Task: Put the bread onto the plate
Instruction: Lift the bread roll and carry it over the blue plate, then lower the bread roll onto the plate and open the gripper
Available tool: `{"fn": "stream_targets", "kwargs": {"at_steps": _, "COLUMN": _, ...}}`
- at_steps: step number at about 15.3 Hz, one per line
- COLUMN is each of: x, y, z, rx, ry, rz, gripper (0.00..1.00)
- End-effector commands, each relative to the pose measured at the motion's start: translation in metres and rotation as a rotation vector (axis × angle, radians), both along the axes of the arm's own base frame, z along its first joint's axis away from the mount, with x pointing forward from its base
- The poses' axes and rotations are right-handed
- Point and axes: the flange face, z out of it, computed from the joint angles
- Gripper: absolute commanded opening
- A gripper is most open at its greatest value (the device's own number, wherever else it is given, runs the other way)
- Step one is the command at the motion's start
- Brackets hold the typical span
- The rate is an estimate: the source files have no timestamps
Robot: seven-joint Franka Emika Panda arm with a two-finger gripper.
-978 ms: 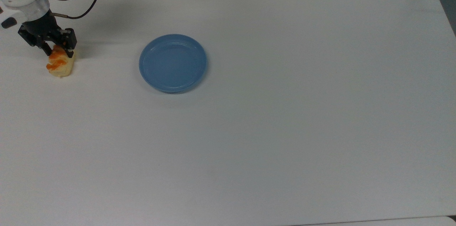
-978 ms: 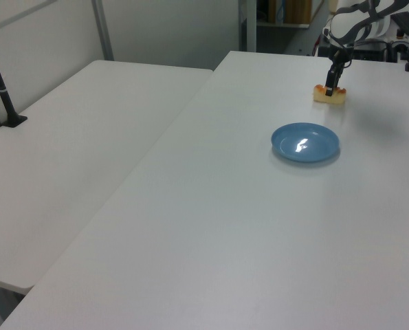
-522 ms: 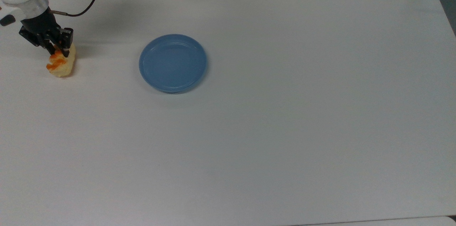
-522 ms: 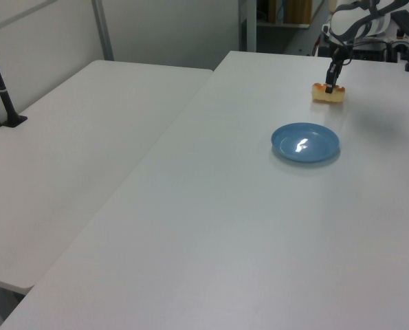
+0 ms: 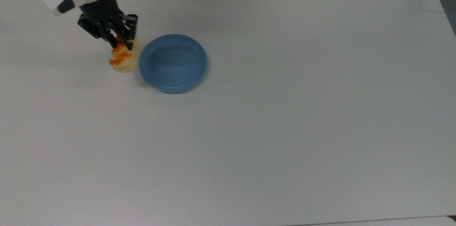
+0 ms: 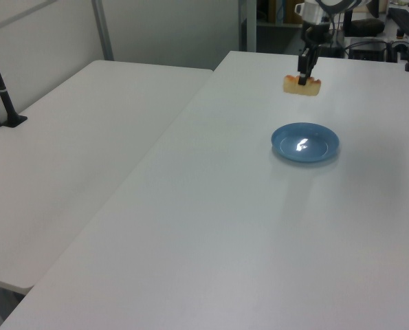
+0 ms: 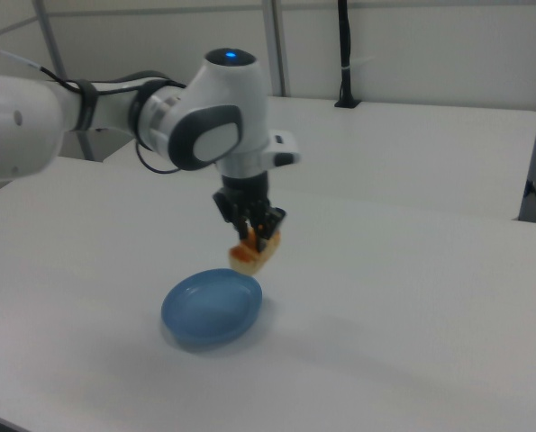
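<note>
- The broad white table (image 5: 285, 130) is lying bare from the near edge up to the round shallow blue plate (image 5: 172, 63).
- The black two-finger gripper (image 5: 120, 42) is clamping the small pale-yellow bread roll with orange-brown ridges (image 5: 122, 60), hanging at the plate's nine o'clock in the top view.
- One plate, one roll.

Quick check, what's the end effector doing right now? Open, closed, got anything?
End effector: closed on the bread, carrying it clear of the table, just off the plate on the top view's left.
</note>
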Motion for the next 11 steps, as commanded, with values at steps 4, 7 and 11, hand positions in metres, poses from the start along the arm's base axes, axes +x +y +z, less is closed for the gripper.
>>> {"fn": "stream_targets", "kwargs": {"at_steps": 4, "x": -0.017, "y": 0.085, "z": -0.053, "rx": -0.051, "ry": 0.139, "rz": 0.021, "gripper": 0.37}}
{"fn": "stream_targets", "kwargs": {"at_steps": 7, "x": -0.022, "y": 0.086, "z": -0.072, "rx": -0.079, "ry": 0.159, "rz": 0.039, "gripper": 0.37}}
{"fn": "stream_targets", "kwargs": {"at_steps": 11, "x": -0.015, "y": 0.094, "z": -0.094, "rx": -0.081, "ry": 0.136, "rz": 0.035, "gripper": 0.39}}
